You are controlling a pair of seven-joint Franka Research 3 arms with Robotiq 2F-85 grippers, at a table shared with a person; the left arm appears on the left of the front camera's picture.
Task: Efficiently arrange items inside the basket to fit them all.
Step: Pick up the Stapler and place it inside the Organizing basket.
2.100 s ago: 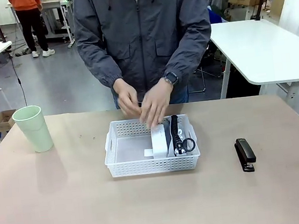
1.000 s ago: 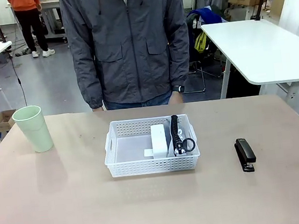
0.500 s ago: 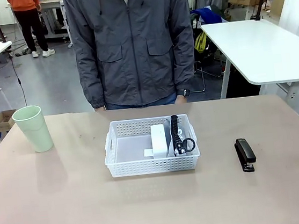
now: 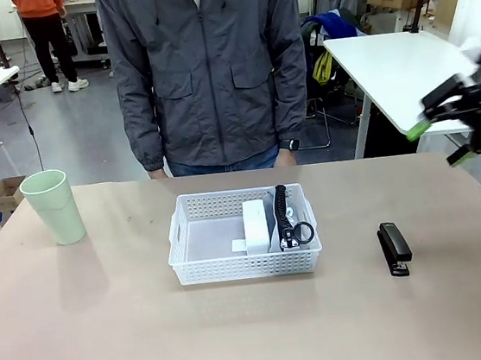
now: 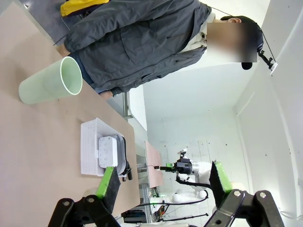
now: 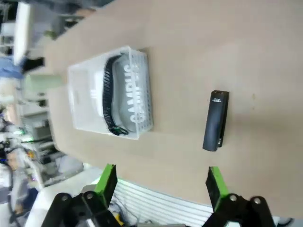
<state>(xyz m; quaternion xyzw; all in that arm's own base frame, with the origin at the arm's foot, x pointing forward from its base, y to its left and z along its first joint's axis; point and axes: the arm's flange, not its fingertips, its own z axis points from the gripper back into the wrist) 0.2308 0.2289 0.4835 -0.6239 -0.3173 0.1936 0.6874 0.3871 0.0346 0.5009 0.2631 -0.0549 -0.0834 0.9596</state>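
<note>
The shallow white plastic basket with lattice sides [image 4: 246, 267] sits in the middle of the tan counter [image 4: 110, 334]. In its right half a small white box [image 4: 255, 222] stands on edge. Just right of the box, against the right wall, is a grey "CAMPUS" pouch with a black strap [image 6: 135, 97]. The basket's left half is bare. A black stapler [image 4: 394, 248] lies flat on the counter to the right of the basket, apart from it. A pale green plastic cup [image 4: 53, 206] stands upright at the far left, well apart from the basket. The right hand [image 4: 438, 143] hangs in the air above the counter's right edge, open and empty. The left hand [image 5: 163, 166] is also spread wide with nothing between its fingers. A person in a grey jacket [image 4: 206, 71] stands at the far side.
</note>
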